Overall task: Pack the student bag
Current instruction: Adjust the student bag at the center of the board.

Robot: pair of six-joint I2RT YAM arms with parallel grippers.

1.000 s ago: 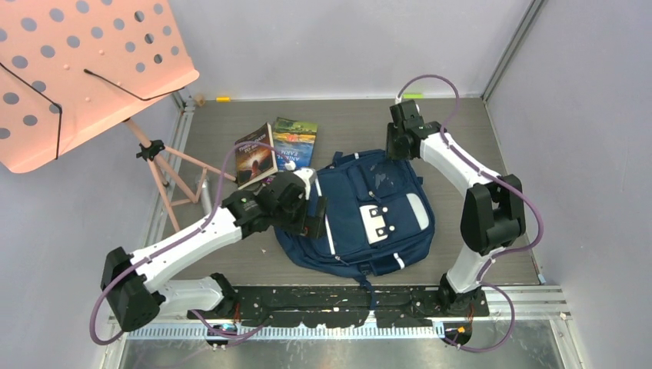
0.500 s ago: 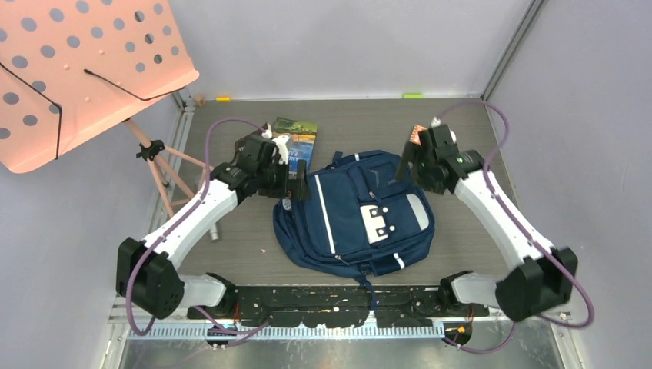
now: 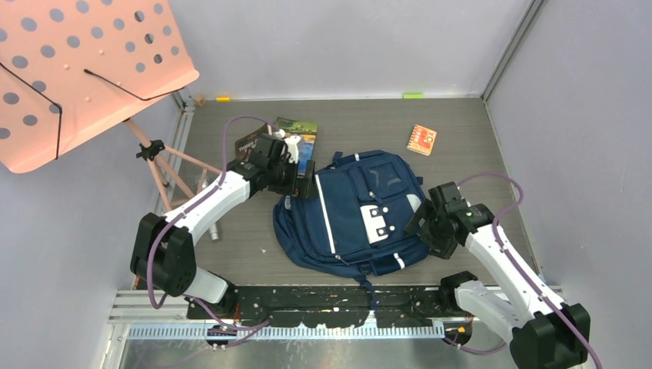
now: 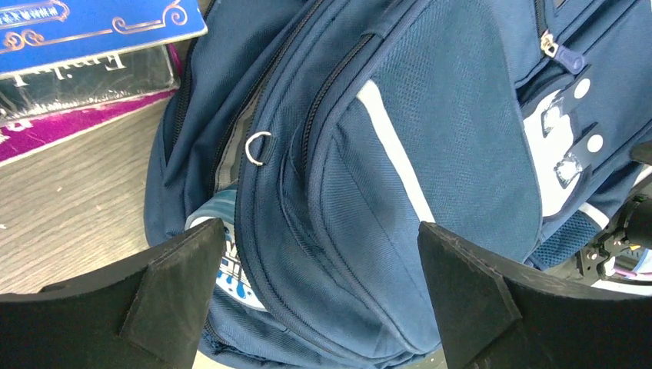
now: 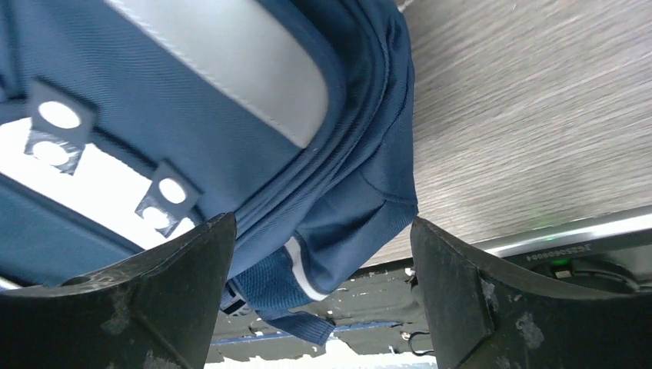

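A grey wood-grain counter [image 3: 477, 146], walled in pale lilac, carries the student bag [image 3: 361, 215], a large navy fabric backpack with white stripes, lying front-up. The left fingers [image 4: 173, 288] are spread over its side seam and the right fingers [image 5: 165, 296] are spread at its lower corner; neither pair holds anything. Three paperback books [image 3: 284, 142] lie just beyond the left fingers and a small orange booklet [image 3: 421, 139] well beyond the right. All four are outside the bag, so packing looks barely begun.
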